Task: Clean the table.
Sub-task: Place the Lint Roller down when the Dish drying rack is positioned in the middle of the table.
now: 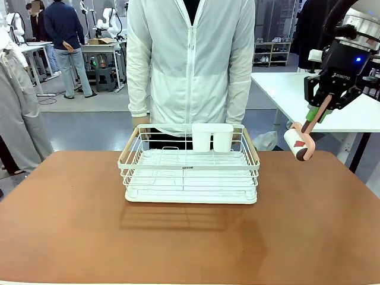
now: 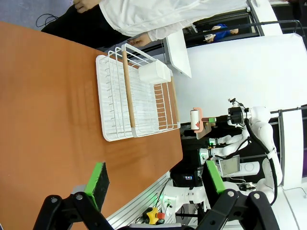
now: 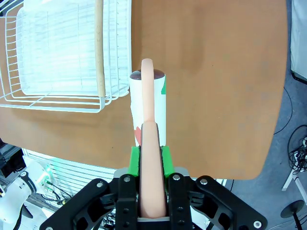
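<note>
The reddish-brown table (image 1: pixel 71 225) spreads across the front view. My right gripper (image 1: pixel 317 113) hangs above the table's far right edge, shut on the pink handle of a lint roller (image 1: pixel 298 143) whose white roll points down, off the surface. In the right wrist view the green pads (image 3: pixel 135 160) clamp the lint roller's handle (image 3: pixel 148 91) over the bare table top (image 3: pixel 216 72). In the left wrist view my left gripper (image 2: pixel 156 182) is open and empty, high above the table (image 2: pixel 48 105), with the lint roller (image 2: pixel 195 119) far off.
A white wire rack (image 1: pixel 190 169) with wooden handles stands mid-table, a white cutlery holder (image 1: pixel 212 136) at its far side. A person in a white jacket (image 1: pixel 190 59) stands right behind the rack. A white-topped table (image 1: pixel 320 101) lies at the back right.
</note>
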`<state>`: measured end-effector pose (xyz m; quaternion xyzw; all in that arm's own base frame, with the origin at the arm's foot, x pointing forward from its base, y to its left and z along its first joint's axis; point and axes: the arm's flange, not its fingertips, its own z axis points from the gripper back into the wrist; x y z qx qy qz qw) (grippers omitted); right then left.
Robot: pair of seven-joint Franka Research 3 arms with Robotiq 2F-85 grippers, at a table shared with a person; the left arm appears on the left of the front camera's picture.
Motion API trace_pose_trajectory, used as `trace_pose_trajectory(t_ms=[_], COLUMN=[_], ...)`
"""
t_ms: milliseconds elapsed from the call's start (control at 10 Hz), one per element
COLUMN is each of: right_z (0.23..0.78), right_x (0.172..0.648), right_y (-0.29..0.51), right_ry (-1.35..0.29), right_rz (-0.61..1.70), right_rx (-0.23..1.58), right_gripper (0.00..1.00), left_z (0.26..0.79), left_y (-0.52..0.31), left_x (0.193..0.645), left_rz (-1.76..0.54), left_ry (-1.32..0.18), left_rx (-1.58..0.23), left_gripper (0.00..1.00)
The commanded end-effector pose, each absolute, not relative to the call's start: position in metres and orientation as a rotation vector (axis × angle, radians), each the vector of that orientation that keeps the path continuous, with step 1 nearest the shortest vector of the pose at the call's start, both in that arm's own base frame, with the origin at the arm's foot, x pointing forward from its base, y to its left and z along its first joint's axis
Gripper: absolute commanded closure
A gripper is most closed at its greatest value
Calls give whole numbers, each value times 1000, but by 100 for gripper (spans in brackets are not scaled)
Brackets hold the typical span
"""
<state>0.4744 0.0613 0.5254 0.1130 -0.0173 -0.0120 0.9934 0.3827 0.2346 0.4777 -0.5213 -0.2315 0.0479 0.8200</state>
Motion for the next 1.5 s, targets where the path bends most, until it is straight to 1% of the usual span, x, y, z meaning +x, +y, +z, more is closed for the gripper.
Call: trace_pose_trajectory(t_ms=[0,100,200,300,400,500,600,700,800,900,1100,1400], right_z=[527,525,527,527,526,525,527,525,519,511,488,447], right_x=[472,474,480,480,493,503,509,520,527,533,536,530], right_y=[62,61,64,64,71,76,77,71,65,63,65,59], right_ry=[-35,-35,-48,-48,-63,-20,-7,-38,-36,-151,-262,-325], right_rz=[-25,-24,-121,-121,-359,-597,-746,-999,-1168,-1315,-1380,-1464], right_rx=[226,227,232,232,261,291,324,342,371,375,449,458], right_gripper=[79,79,79,79,79,79,79,79,79,79,79,79], left_z=[479,479,479,479,479,479,479,479,479,479,479,479], left_y=[236,236,236,236,236,236,236,236,236,236,236,236], left_x=[381,381,381,381,381,381,381,381,381,381,381,381], left_rz=[89,89,89,89,89,89,89,89,89,89,89,89], left_ry=[-506,-506,-506,-506,-506,-506,-506,-506,-506,-506,-506,-506], left_rx=[-1129,-1129,-1129,-1129,-1129,-1129,-1129,-1129,-1129,-1129,-1129,-1129], left_gripper=[0,0,0,0,0,0,0,0,0,0,0,0])
